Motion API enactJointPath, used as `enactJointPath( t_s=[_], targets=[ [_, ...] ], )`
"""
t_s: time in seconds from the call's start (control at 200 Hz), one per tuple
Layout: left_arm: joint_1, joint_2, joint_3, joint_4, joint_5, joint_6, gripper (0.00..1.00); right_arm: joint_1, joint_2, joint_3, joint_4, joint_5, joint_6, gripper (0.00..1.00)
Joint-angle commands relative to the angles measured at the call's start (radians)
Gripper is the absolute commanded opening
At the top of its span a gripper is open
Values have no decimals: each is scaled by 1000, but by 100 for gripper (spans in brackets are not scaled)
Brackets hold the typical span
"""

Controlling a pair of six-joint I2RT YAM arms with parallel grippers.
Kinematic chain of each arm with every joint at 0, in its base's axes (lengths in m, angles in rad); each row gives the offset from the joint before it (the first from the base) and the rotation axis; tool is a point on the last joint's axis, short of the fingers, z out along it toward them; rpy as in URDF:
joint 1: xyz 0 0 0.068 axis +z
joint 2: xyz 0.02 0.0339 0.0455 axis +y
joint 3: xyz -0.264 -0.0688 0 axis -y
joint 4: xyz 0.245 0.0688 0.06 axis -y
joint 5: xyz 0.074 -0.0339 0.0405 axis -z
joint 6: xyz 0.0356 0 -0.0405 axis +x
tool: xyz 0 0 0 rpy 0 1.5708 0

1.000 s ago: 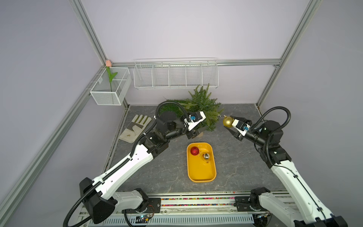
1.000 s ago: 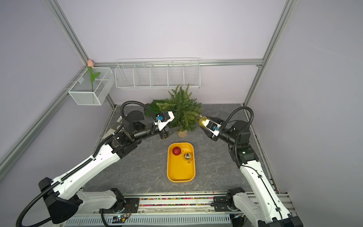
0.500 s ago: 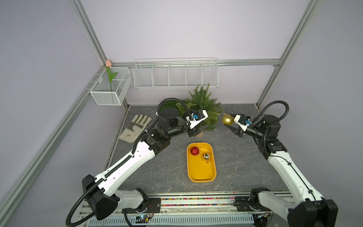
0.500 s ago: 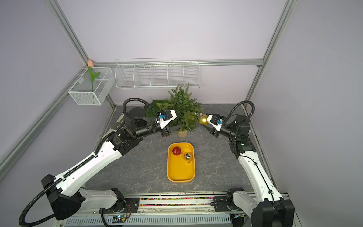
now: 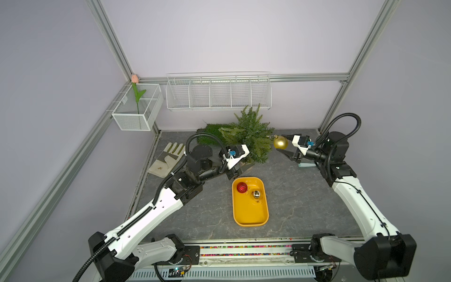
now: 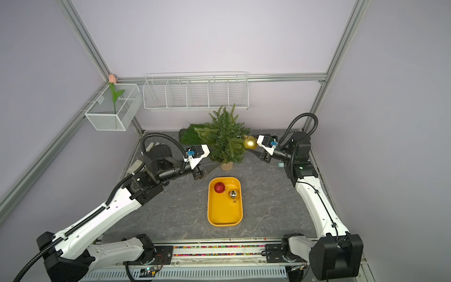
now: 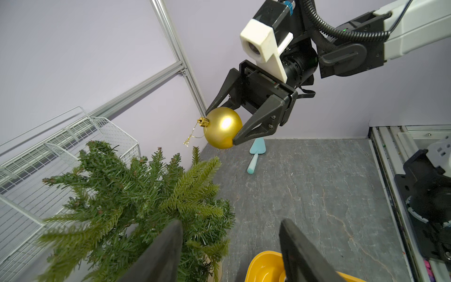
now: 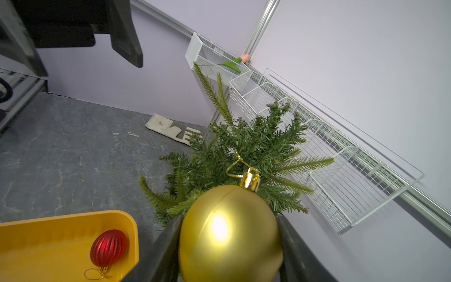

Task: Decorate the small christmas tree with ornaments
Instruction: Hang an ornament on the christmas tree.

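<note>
The small christmas tree (image 5: 249, 136) (image 6: 224, 136) stands at the back of the table on its tan base. My right gripper (image 5: 281, 143) (image 7: 220, 127) (image 8: 230, 219) is shut on the matte gold ornament (image 5: 280, 142) (image 6: 250, 142) (image 8: 230, 234), held in the air at the tree's right side. The ornament's string loop hangs toward the branches. My left gripper (image 5: 246, 166) (image 7: 231, 222) is open and holds nothing, by the tree's front left. The ribbed red ornament (image 5: 242, 187) (image 8: 108, 247) and the mirror-like pale gold ornament (image 5: 256, 194) lie in the yellow tray (image 5: 249, 214).
A flat fake-grass patch (image 5: 210, 131) lies behind the tree, and a work glove (image 5: 168, 158) lies at the left. A teal trowel (image 7: 255, 156) rests under the right arm. On the back wall hangs a wire shelf (image 5: 218, 94), and on the left wall a mesh box with a tulip (image 5: 136, 97).
My right gripper has carried the gold ornament a little closer to the tree's right side. The left gripper has shifted only slightly by the tree and stays open.
</note>
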Motion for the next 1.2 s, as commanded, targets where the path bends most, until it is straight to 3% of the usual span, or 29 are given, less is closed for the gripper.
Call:
enactJointPath(
  t_s=[0.0, 0.69, 1.195],
  targets=[
    [3, -26, -28, 24, -23, -31, 65, -3, -14, 13, -89, -83, -9, 57],
    [3, -68, -73, 38, -34, -84, 66, 18, 7, 18, -273, -50, -116, 57],
    [4, -72, -65, 35, -32, -96, 66, 26, 24, 12, -227, 12, -96, 57]
  ],
)
